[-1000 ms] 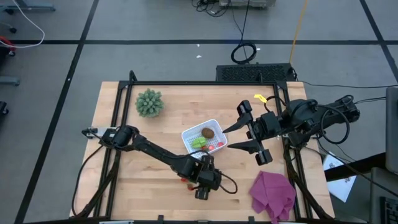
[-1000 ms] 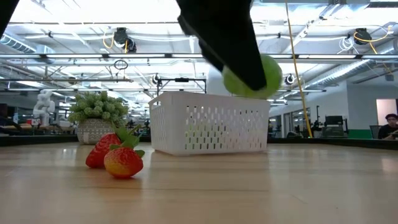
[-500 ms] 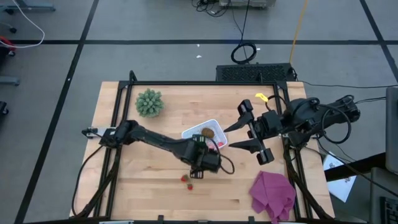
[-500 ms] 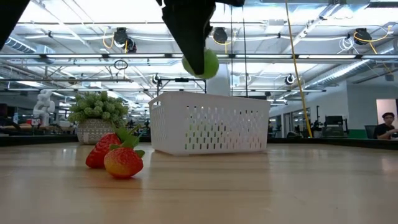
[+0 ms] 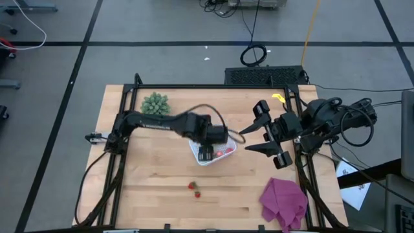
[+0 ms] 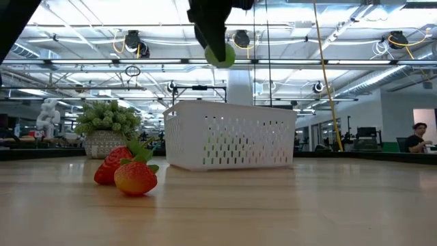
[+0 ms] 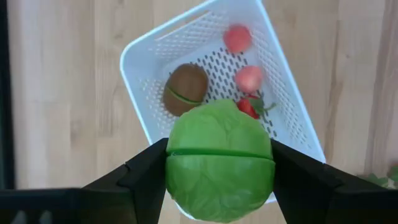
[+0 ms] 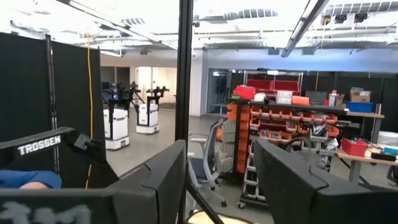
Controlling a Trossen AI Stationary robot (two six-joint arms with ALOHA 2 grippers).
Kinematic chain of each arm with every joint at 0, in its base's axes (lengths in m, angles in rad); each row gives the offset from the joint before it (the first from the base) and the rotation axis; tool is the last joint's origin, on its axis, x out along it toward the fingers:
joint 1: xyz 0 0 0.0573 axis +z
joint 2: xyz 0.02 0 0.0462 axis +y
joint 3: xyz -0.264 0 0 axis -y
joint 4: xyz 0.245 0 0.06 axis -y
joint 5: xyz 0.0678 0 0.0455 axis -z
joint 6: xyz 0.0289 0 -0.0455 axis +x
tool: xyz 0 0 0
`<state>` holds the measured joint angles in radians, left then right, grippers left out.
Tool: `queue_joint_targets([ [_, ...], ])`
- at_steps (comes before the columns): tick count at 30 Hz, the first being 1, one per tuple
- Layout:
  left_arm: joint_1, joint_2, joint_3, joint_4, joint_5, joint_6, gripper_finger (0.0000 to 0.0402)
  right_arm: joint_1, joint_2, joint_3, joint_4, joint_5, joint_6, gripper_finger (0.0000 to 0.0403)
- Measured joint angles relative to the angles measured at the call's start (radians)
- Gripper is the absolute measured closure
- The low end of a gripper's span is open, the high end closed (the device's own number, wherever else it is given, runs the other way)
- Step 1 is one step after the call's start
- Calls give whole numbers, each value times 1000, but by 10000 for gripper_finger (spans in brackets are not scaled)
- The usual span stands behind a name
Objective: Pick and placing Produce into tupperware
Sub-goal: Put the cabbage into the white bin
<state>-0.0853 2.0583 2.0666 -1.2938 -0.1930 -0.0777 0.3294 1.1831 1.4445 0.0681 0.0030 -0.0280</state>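
Note:
My left gripper [image 7: 219,152] hangs above the white tupperware [image 7: 142,67], shut on a green, round, leafy piece of produce [image 7: 219,163]. The low view shows this green piece [image 6: 220,55] high over the tupperware [image 6: 229,134]. Inside lie a brown round piece [image 7: 185,89], two pink-red balls [image 7: 249,79] and a strawberry [image 7: 247,107]. Two strawberries [image 6: 130,172] lie on the table nearer the near edge [image 5: 194,188]. My right gripper [image 5: 244,141] waits open, to the right of the tupperware [image 5: 233,147]. My left gripper pinches the green round piece between its two fingers [image 7: 149,171], one on each side [image 7: 177,163], across its middle seam. The fingers come from above, pointing down. The piece is lifted clear, well above the tupperware's rim.
A spiky green plant [image 5: 155,103] stands near the table's far left corner. A purple cloth [image 5: 283,202] lies at the near right corner. Bare wood stretches along the near edge around the strawberries. Black frame rails [image 5: 123,123] run along the table's sides.
My left gripper has carried the green piece up and away from the near edge, toward the far edge, and now hangs over the tupperware. The two strawberries stayed where they lay. My right gripper drew back slightly toward the table's right edge.

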Motion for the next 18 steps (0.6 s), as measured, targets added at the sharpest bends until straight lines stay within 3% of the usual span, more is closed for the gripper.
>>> queue_joint_targets([
  [5, 77, 0, -26, 71, 104, 44, 153, 0, -4, 0, -40, 0, 1, 223],
  [9, 114, 2, -134, 173, 191, 68, 155, 0, -5, 0, -59, 0, 1, 223],
  [18, 154, 2, -368, 319, 268, 66, 155, 0, -8, 0, -58, 0, -18, 223],
])
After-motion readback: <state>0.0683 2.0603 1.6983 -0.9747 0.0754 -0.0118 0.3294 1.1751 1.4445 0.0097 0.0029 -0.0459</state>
